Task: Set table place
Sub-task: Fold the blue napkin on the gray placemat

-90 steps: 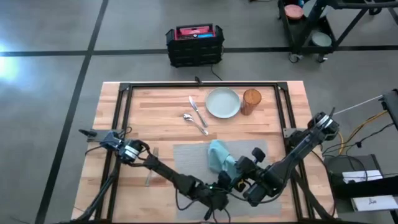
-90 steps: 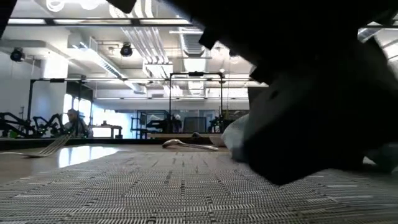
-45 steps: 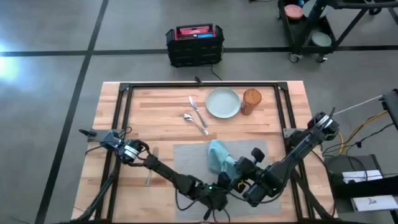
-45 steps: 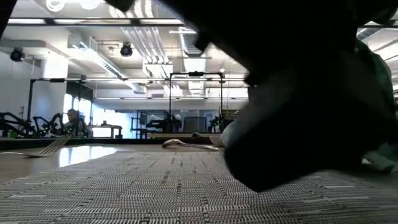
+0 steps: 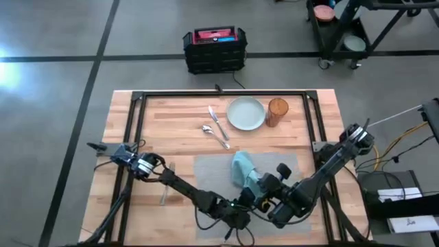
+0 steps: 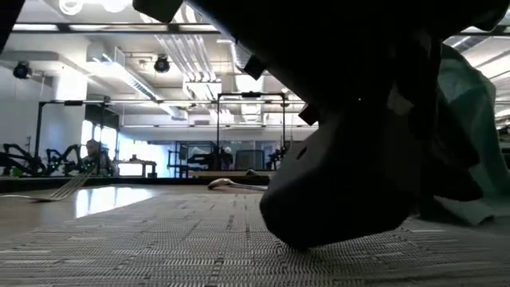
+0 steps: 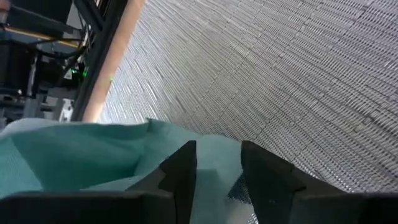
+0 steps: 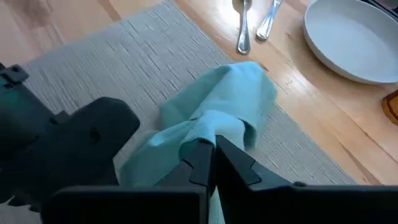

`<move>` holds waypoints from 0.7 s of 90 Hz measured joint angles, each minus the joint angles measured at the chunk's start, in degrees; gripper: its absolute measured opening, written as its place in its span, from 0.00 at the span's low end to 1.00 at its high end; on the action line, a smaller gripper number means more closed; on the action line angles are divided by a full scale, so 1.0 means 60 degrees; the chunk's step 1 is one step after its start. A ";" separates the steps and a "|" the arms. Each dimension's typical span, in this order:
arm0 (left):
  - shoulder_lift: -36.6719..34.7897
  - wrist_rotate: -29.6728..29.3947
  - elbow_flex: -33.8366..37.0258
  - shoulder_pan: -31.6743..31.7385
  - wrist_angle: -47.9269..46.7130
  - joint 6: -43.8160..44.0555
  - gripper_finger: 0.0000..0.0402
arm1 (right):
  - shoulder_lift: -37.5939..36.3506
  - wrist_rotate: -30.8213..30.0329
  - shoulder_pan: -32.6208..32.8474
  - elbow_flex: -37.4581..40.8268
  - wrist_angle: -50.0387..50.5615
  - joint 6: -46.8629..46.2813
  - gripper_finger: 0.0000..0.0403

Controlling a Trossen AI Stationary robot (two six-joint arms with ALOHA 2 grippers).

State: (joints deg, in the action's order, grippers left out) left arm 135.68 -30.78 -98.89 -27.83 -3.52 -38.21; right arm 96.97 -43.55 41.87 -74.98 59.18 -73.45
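Observation:
A teal napkin [image 5: 243, 169] lies bunched on the grey placemat [image 5: 274, 165] near the table's front edge. My right gripper [image 8: 214, 163] is shut on it. My left gripper [image 7: 217, 171] stands close beside it at the napkin's near edge [image 7: 124, 155], fingers a little apart, with cloth and mat showing through the gap. The plate [image 5: 245, 113], amber glass [image 5: 277, 112], knife [image 5: 217, 121] and spoon [image 5: 216, 136] lie on the bare table [image 5: 171, 116] beyond the mat. The fork [image 5: 167, 182] lies left of the mat. My right gripper pinches a raised fold of the napkin [image 8: 211, 127] between its two fingers, coming from above and slanting toward the far edge. The cloth is bunched up at the fingers, and its far part [image 8: 249, 81] rests on the placemat. My left gripper: whether its fingers touch the napkin I cannot tell.
A black metal frame [image 5: 219, 96] runs around the table top. A black crate [image 5: 215, 49] stands on the floor beyond the far edge. In the low view a dark gripper body [image 6: 351, 183] fills the middle, with the teal cloth [image 6: 470, 135] behind it.
In the low view the dark gripper body has moved toward the picture's left and closer to the mat. The teal napkin, hidden behind it before, now shows at the right, partly raised, with its lower end still on the mat.

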 joint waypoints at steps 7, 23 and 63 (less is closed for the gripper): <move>0.0007 -0.0015 0.0000 0.0003 -0.0009 0.0076 0.28 | 0.0000 0.0000 0.0000 0.0000 0.0000 0.0050 0.00; -0.0056 -0.0123 0.0014 -0.0043 -0.0009 0.0220 0.28 | 0.0000 0.0003 0.0000 0.0000 -0.0010 0.0115 0.00; -0.1591 -0.0625 0.0040 -0.0471 -0.2033 0.6501 0.29 | -0.0039 -0.0064 -0.0054 0.0000 -0.0248 0.0448 0.00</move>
State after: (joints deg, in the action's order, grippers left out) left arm 126.13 -34.53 -98.65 -30.66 -15.72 0.80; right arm 96.73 -43.93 41.54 -74.98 57.69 -70.76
